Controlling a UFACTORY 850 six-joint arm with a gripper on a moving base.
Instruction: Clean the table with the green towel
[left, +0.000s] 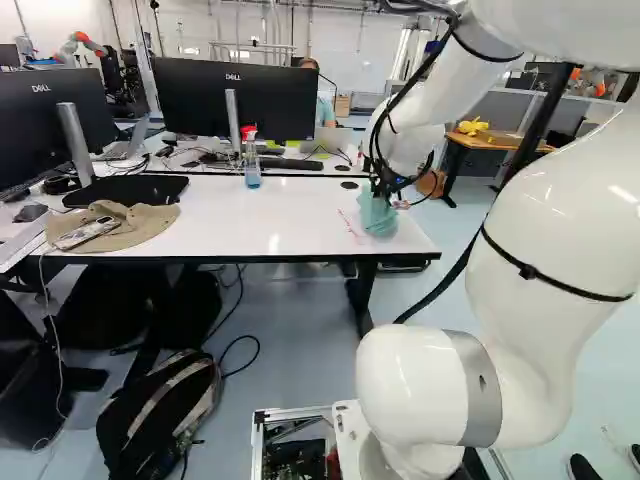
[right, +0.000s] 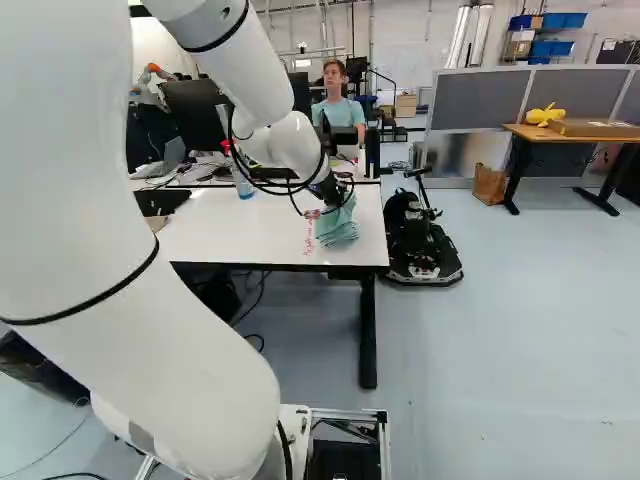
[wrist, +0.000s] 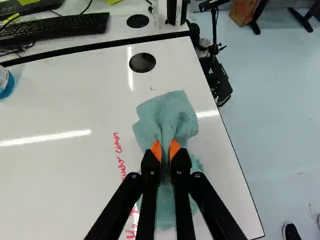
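Hand (wrist: 165, 150) clamped on green towel (wrist: 172, 112), cloth bunched in its grip and spread ahead, apparently on the tabletop (wrist: 60, 185). Wiping stage, likely; next move wants light downward pressure and a sideways sweep over the red writing (wrist: 121, 168) just beside.

Well left of the gripper (left: 382, 190): tan hat (left: 140, 228), with phone (left: 90, 233) resting on top. Beyond and left: black keyboard (wrist: 55, 26) and two monitors (left: 240, 100). Below and left, on floor: backpack (left: 160, 415). Right and slightly beyond, on floor: black equipment with upright post (right: 420, 245). Farther ahead and right: brown bag (right: 489, 186) beside wood-topped desk (right: 530, 131), with yellow object (right: 545, 115) and flat box (right: 595, 128) on top.
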